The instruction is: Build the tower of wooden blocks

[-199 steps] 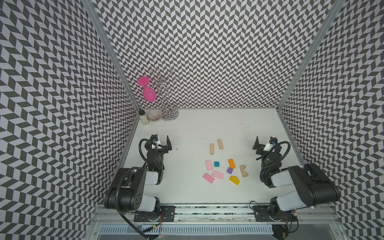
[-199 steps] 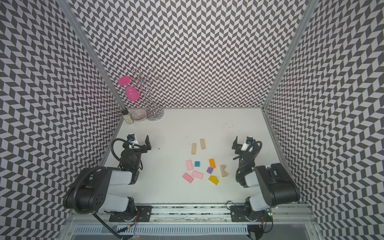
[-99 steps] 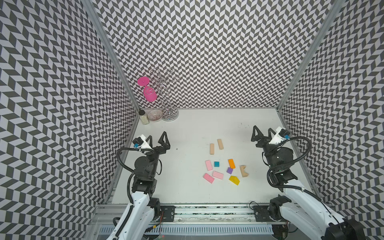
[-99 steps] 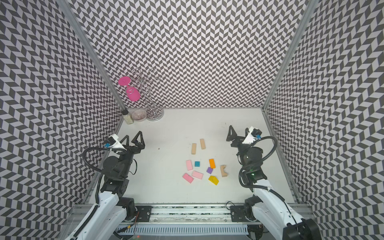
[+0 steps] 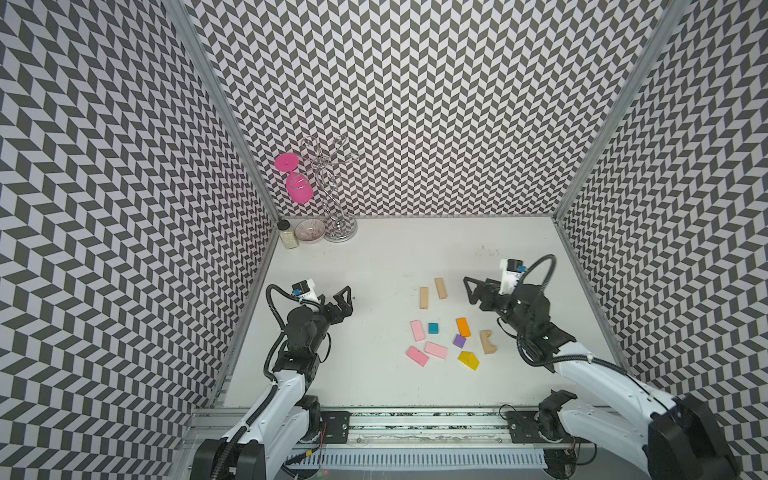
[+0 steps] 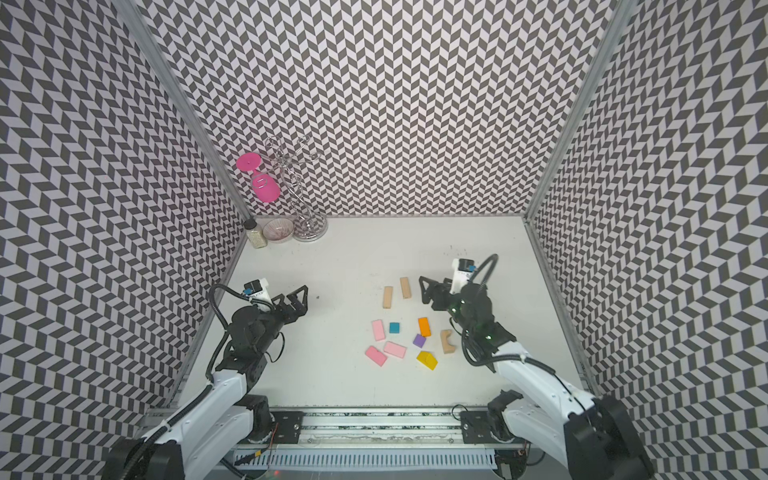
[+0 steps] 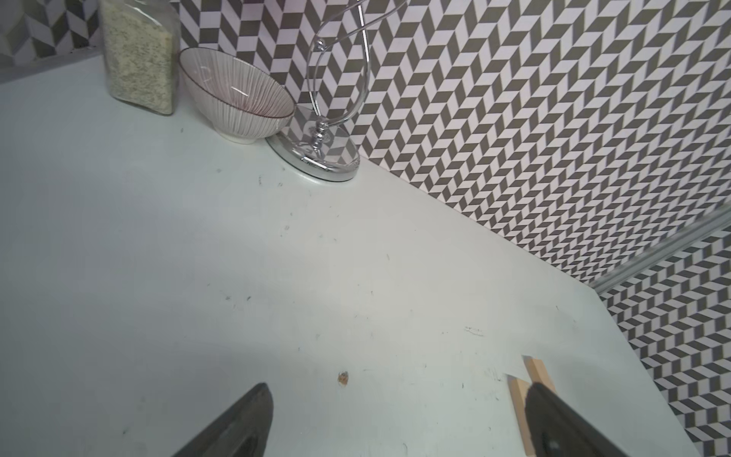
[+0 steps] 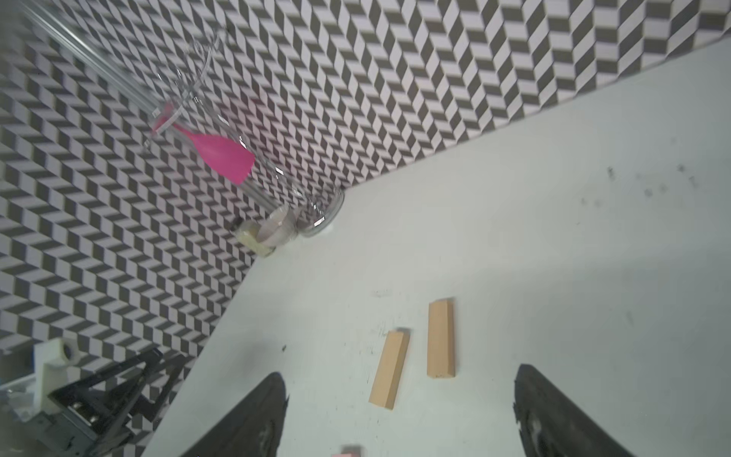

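The wood blocks lie loose and flat on the white table, none on another; no tower is in view. Two tan bars (image 5: 424, 297) (image 5: 441, 288) lie farthest back. Nearer are three pink slabs (image 5: 417, 331), a teal cube (image 5: 433, 328), an orange slab (image 5: 463, 327), a purple cube (image 5: 459, 341), a yellow roof piece (image 5: 468, 360) and a tan arch (image 5: 487, 341). My right gripper (image 5: 471, 291) hovers open just right of the bars; its wrist view frames both bars (image 8: 389, 370) between the jaws. Far left of the blocks, my left gripper (image 5: 347, 299) is open and empty.
In the back left corner stand a chrome rack (image 5: 340, 228) with a pink goblet (image 5: 299, 187) hanging on it, a ribbed bowl (image 5: 309, 230) and a small jar (image 5: 287, 235). Patterned walls close the table on three sides.
Both arms have unfolded from their tucked poses and reached forward. The right gripper has swung left towards the tan bars. No block has moved.
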Motion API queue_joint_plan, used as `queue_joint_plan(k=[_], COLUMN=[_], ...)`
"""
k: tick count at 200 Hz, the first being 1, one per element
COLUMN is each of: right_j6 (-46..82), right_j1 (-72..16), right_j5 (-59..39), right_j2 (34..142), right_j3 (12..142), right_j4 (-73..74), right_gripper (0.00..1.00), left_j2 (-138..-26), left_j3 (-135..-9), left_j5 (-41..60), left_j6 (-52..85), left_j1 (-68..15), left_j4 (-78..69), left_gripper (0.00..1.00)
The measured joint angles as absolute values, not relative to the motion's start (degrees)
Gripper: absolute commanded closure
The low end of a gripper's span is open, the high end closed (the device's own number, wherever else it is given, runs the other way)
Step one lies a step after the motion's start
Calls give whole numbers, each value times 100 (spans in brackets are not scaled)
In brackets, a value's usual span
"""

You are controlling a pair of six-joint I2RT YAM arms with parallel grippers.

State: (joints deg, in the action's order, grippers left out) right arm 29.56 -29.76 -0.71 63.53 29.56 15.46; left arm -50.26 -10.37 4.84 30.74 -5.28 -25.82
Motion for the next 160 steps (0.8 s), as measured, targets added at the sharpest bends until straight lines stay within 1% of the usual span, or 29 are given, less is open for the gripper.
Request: queue_joint_plan(k=[15, 32, 73, 113, 130, 143, 160], right_j6=[2867, 2803, 2751, 2705, 2663, 2646, 2639], right_j1=[-3538, -3907, -4027, -4040, -4077, -4115, -4150], right_j5=[270, 532, 1002, 1107, 1087, 1085, 1090], right_j2=[7072, 7900, 9697, 10525, 10825, 11034, 11238], right_j3=[3524, 4174, 5400, 6012, 6311, 6506, 6661], right_j4=[1173, 836, 106, -327, -443, -495, -552], right_gripper=[17, 21, 25, 31, 36, 44, 49], left_j2=[-5144, -5330, -5629, -5638, -5638, -5638, -5638], left_j3=[-904, -869, -871, -871, -869, -871, -871], left_j5=[270, 167, 93, 58, 40, 27, 21], left_j6=[3070, 3068, 3057, 3052, 3052, 3052, 3052], left_j1=[-552, -561, -565, -598, -598, -598, -598], left_j4=[-2749, -2829, -2998, -3055, -3081, -3085, -3087], left_gripper=[0, 0, 0, 0, 0, 0, 0])
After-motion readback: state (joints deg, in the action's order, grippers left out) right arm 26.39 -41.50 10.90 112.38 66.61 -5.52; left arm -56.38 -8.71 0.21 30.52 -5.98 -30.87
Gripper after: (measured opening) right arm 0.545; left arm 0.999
